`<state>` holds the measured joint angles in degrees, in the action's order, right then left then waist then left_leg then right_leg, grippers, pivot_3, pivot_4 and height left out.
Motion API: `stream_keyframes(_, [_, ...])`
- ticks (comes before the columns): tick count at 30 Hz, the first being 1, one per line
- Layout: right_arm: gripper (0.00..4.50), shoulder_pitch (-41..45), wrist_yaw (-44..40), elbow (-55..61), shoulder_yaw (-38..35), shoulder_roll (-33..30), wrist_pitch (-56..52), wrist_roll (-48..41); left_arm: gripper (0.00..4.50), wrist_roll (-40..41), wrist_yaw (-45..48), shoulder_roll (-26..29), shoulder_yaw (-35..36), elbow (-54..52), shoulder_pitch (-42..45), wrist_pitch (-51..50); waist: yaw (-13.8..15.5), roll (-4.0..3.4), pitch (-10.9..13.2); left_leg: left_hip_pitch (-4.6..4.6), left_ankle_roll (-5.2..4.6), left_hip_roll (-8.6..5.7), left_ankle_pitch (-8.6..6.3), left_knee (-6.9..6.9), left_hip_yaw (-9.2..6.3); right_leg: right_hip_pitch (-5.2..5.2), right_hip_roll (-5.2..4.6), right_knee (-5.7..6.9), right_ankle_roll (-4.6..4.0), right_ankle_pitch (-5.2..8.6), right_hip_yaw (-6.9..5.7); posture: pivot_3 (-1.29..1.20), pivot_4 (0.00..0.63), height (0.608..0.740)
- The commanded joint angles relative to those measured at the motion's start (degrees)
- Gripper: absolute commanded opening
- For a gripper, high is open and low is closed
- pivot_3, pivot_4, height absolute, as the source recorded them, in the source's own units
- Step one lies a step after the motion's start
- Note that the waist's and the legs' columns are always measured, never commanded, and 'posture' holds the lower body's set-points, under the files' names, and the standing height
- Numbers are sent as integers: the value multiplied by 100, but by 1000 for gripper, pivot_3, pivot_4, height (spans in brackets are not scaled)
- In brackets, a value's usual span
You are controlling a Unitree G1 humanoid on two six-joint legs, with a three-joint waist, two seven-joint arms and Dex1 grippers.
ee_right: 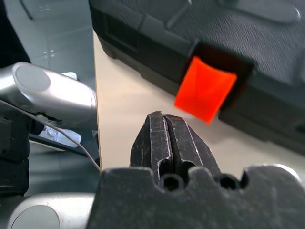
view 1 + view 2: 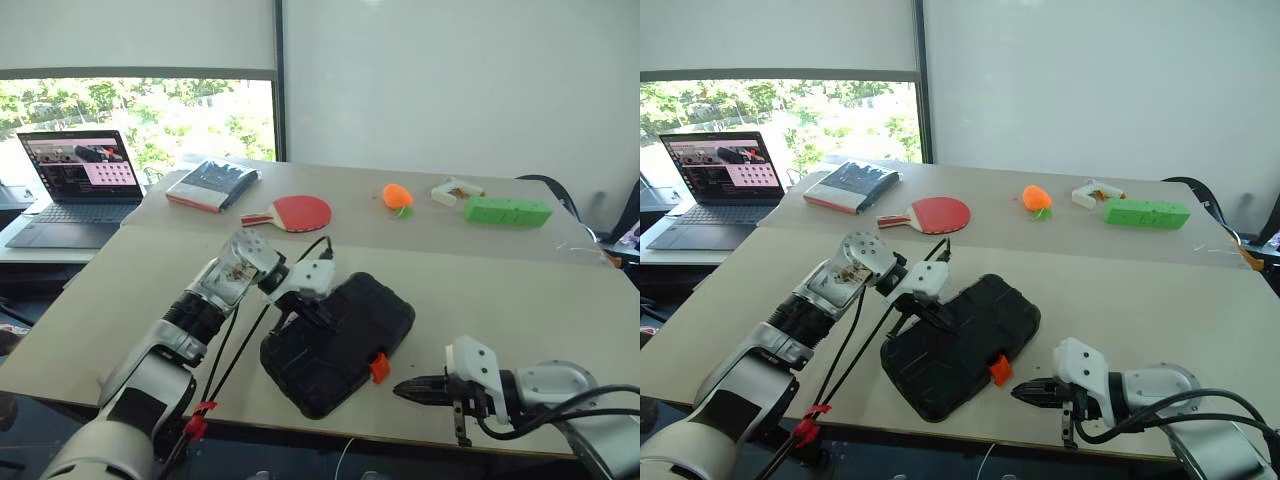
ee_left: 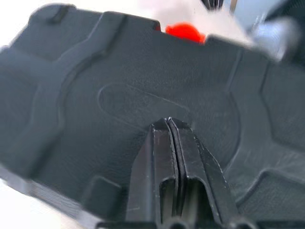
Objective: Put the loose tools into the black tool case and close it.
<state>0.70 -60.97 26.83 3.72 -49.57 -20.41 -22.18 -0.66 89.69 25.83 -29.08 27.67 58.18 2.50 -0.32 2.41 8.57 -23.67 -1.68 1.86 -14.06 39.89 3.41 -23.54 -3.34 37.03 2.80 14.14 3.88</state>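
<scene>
The black tool case [image 2: 345, 335] lies with its lid down near the table's front edge. Its orange latch [image 2: 379, 367] sticks out from the front side. My left gripper [image 3: 168, 121] is shut, with its tips over the ribbed lid of the case [image 3: 95, 81], close to the surface. My right gripper [image 2: 400, 390] is shut and empty. It points at the latch [image 1: 206, 89] from the right, a short gap away, low over the table. The loose tools are out of view.
At the back of the table lie a dark book [image 2: 212, 185], a red paddle [image 2: 295, 212], an orange object [image 2: 397, 195], a white piece [image 2: 455, 190] and a green block [image 2: 507, 211]. A laptop [image 2: 80, 185] stands at the far left.
</scene>
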Motion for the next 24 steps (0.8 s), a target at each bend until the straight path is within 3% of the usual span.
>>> stream_keyframes(1, [0, 274, -21, -269, 228, 106, 135, 242, 56, -546, -147, -148, -389, 600, -206, 239, 3, -2, -5, 44, -1, 1, -1, -5, 6, 43, 0, -8, 1, 2, -2, 0, 150, 736])
stream_keyframes(12, [0, 849, -113, -1013, 607, 345, 559, 754, 56, -463, -69, -269, -164, 774, -158, 170, 32, -14, -28, 54, -5, 2, 0, -4, 6, 54, 2, -12, 4, 3, 2, 0, 150, 736])
stream_keyframes(24, [0, 1238, 72, -1274, 463, 879, 574, 668, 56, -474, -149, -271, -94, 590, -360, 76, -42, -15, -28, 54, -5, 6, 0, -4, 3, 51, 5, -5, 2, 3, 3, 0, 150, 736])
